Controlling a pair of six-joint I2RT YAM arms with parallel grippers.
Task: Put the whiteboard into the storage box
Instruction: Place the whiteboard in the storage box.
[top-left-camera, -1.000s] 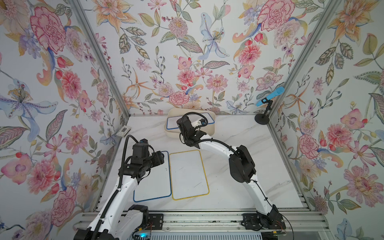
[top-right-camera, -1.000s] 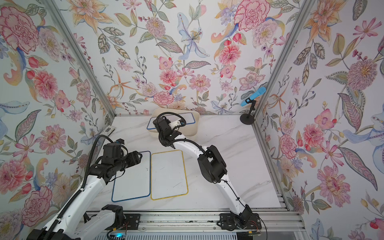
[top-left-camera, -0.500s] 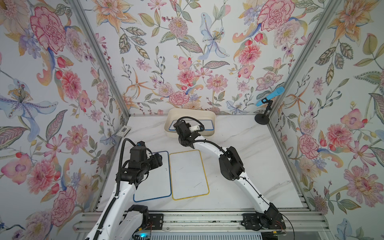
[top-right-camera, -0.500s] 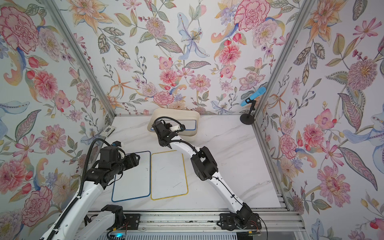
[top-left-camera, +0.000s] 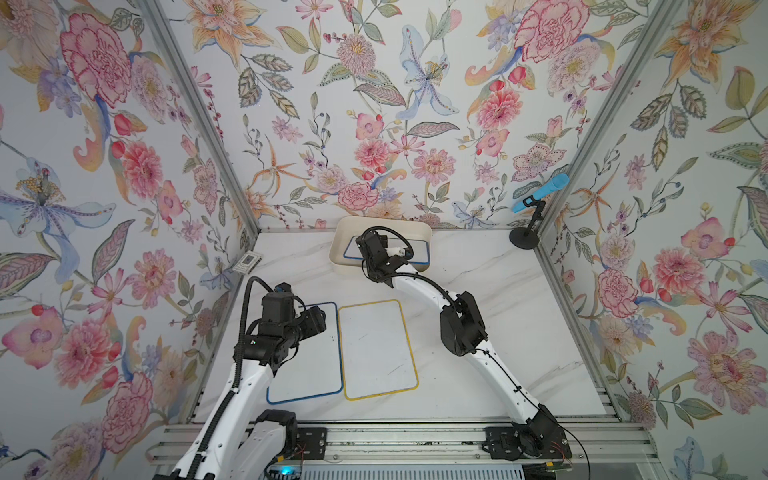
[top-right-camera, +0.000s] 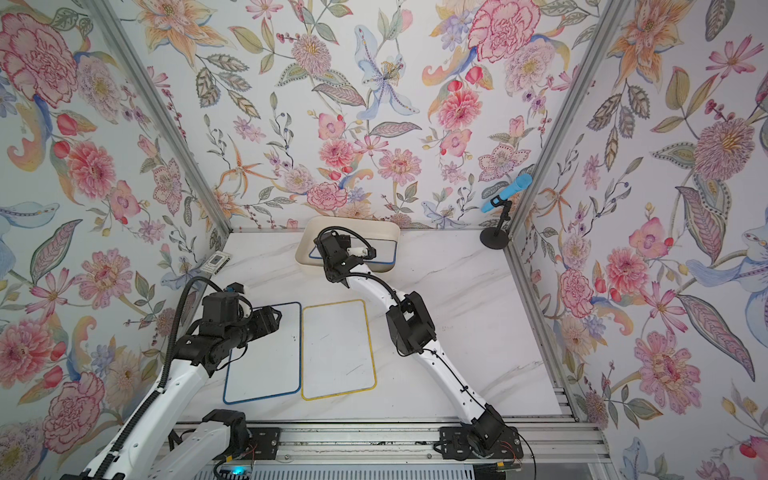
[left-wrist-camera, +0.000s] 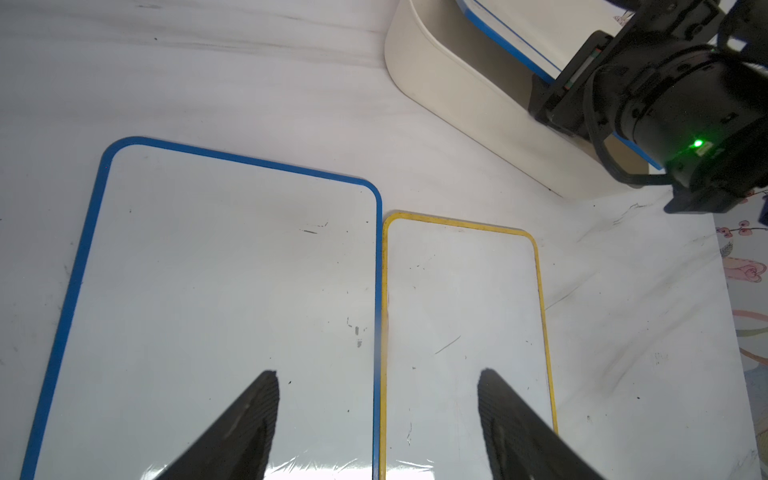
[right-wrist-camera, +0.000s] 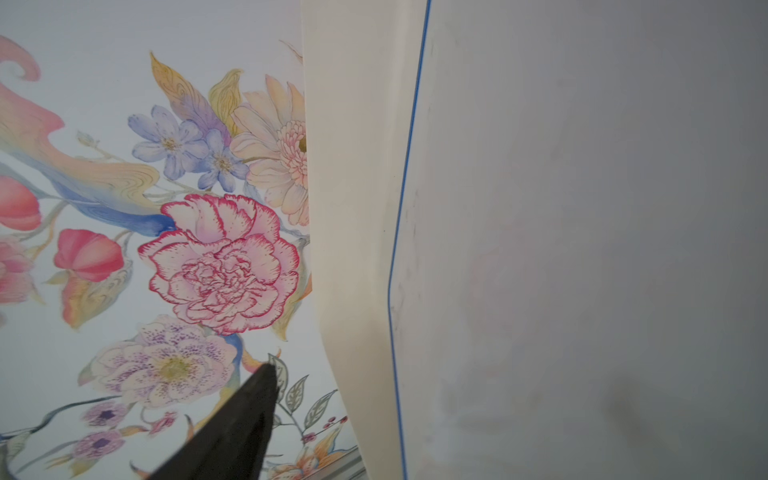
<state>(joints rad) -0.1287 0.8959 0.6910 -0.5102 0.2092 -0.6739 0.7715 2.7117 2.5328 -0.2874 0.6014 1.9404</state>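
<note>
The cream storage box (top-left-camera: 338, 237) (top-right-camera: 303, 249) stands at the back of the table, against the wall. A blue-framed whiteboard (top-left-camera: 417, 250) (right-wrist-camera: 582, 249) lies inside it, its near edge up by the near wall (left-wrist-camera: 478, 95). My right gripper (top-left-camera: 369, 243) hangs over the box's left half. One finger (right-wrist-camera: 241, 415) stands clear of the board's edge and the second is hidden behind the board, so the jaws are open. My left gripper (left-wrist-camera: 378, 388) (top-left-camera: 320, 321) hovers open above the seam between a blue-framed whiteboard (left-wrist-camera: 216, 291) (top-left-camera: 309, 370) and a yellow-framed whiteboard (left-wrist-camera: 461, 316) (top-left-camera: 376, 351), both flat on the table.
A blue microphone on a black stand (top-left-camera: 540, 195) sits in the back right corner. A small card (top-left-camera: 247, 262) lies by the left wall. Floral walls close in three sides, and a metal rail (top-left-camera: 395, 440) runs along the front.
The right arm has lowered the blue-framed whiteboard from above the rim into the storage box and opened its jaws. The left gripper has shifted slightly over the two boards.
</note>
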